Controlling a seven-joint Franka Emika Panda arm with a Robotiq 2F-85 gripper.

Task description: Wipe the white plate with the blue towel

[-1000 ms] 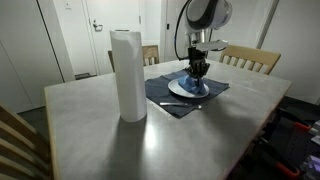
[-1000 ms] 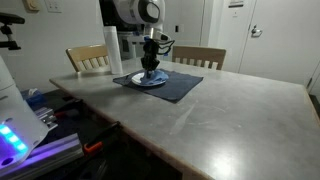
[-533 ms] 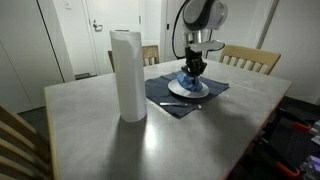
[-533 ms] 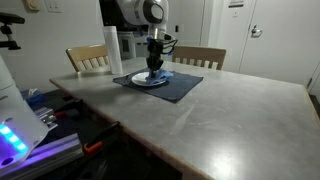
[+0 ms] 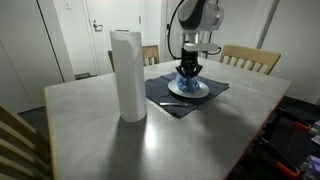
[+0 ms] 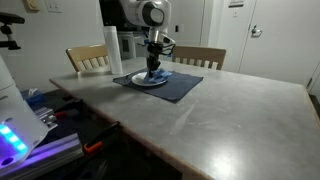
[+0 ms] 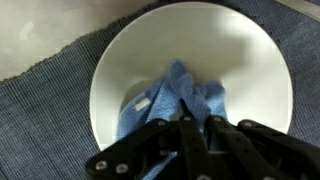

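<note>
- My pincer (image 7: pixel 193 122) is clamped on the blue towel (image 7: pixel 178 92), with the white plate (image 7: pixel 250 60) right underneath.
- Under that is the placemat (image 7: pixel 45 110), and the paper roll (image 5: pixel 127 75) is well off sideways.
- I've slid slightly toward the roll since a second ago.

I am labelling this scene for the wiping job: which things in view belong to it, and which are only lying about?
Job: white plate, blue towel on it, gripper shut on the towel.
Lying about: paper towel roll, dark placemat under the plate, wooden chairs.
</note>
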